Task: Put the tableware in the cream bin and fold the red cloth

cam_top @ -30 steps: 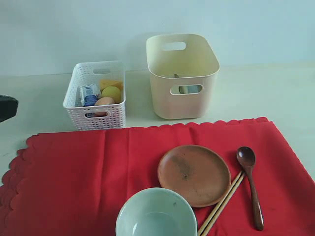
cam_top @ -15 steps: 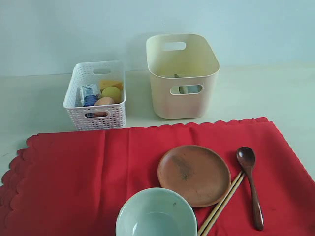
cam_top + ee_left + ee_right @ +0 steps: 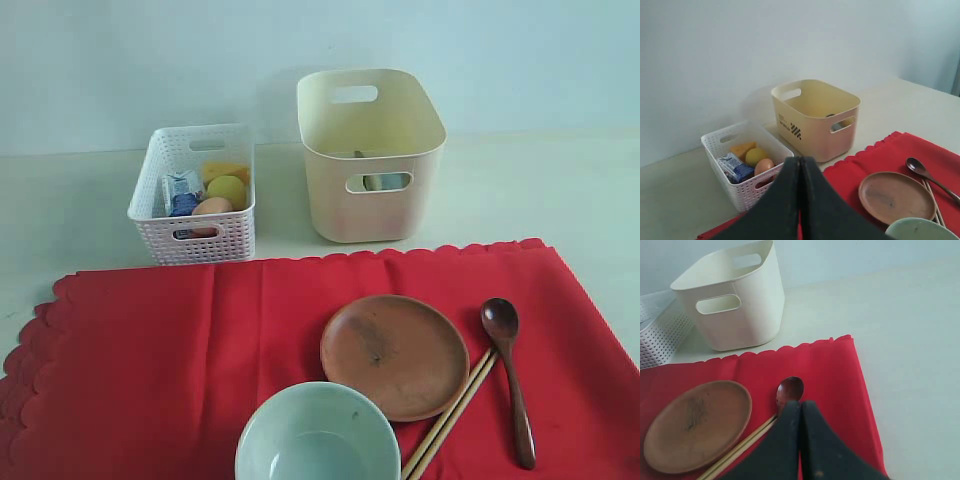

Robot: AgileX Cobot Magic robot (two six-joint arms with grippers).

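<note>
The red cloth [image 3: 150, 360] lies flat across the table front. On it rest a round brown plate [image 3: 394, 354], a pale green bowl [image 3: 317, 435], a dark wooden spoon [image 3: 508, 370] and wooden chopsticks [image 3: 450, 414]. Behind stands the cream bin [image 3: 370, 150]; something greenish shows through its handle cut-out. Neither gripper shows in the exterior view. My left gripper [image 3: 800, 161] is shut and empty, held high with the white basket [image 3: 740, 165] beyond it. My right gripper [image 3: 800, 404] is shut and empty, above the cloth [image 3: 830, 375], its tips short of the spoon [image 3: 790, 391] beside the plate [image 3: 697, 425].
A white lattice basket [image 3: 196, 192] left of the cream bin holds a small carton [image 3: 181, 190], a lemon, cheese and an egg. Bare pale table [image 3: 560, 190] runs right of the bin and the cloth. A plain wall backs the scene.
A dark arm part at the exterior view's left edge one second ago has left the view. The tableware, cloth and bins have not moved.
</note>
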